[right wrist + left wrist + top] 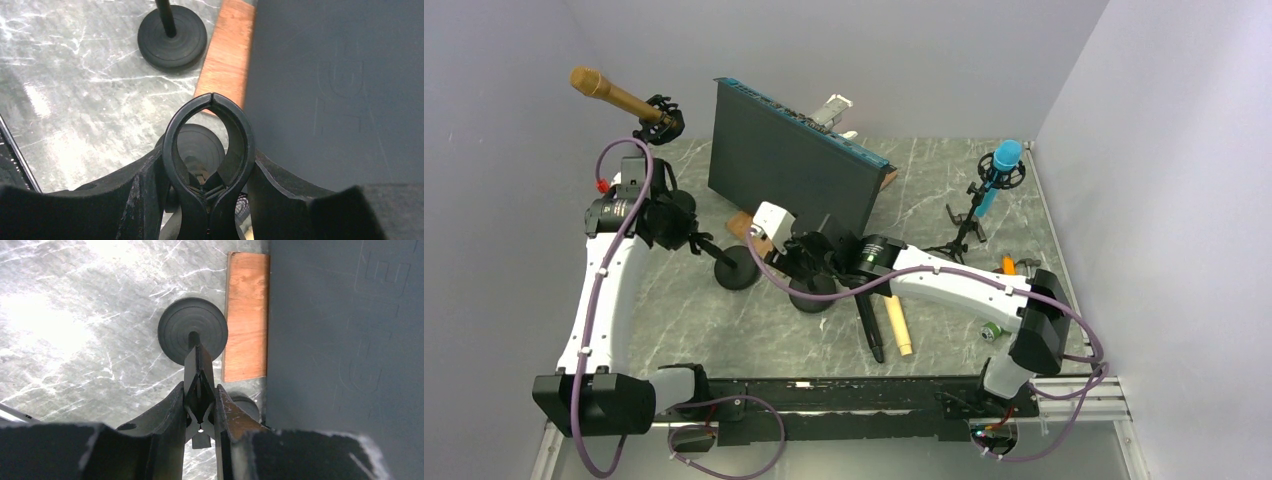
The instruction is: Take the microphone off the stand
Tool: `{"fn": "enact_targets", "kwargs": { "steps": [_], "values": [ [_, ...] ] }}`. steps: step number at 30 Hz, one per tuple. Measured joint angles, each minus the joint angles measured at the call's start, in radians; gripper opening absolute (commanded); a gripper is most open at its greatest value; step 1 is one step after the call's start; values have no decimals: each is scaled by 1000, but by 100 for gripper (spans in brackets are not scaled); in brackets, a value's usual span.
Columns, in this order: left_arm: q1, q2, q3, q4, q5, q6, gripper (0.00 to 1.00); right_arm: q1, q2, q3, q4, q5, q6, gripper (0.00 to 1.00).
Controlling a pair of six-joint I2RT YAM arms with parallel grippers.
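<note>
A gold microphone sits in a black shock mount at the far left, high above the table. My left gripper is shut on the slanted pole of a stand whose round base rests on the marble. My right gripper is shut on the empty ring-shaped clip of a second stand, its base right below. Near that base, a black microphone lies flat on the table. A blue microphone sits on a tripod stand at the right.
A large black panel stands upright behind both grippers, with a wooden board at its foot. A beige cylinder lies beside the black microphone. Small items lie near the right wall.
</note>
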Motion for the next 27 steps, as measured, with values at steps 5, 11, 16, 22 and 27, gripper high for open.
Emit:
{"fn": "enact_targets", "kwargs": {
  "steps": [5, 11, 16, 22, 27],
  "values": [
    [1, 0, 15, -33, -42, 5, 0, -6, -15, -5, 2, 39, 6, 0],
    [9, 13, 34, -66, -55, 26, 0, -28, -15, -45, 7, 51, 16, 0],
    [8, 43, 44, -44, -36, 33, 0, -42, -16, -56, 23, 55, 34, 0],
    [8, 64, 44, -10, -15, 53, 2, -43, -16, -56, 24, 54, 44, 41],
    [8, 103, 59, 17, 8, 74, 31, -43, -16, -56, 24, 55, 48, 66]
  ]
}}
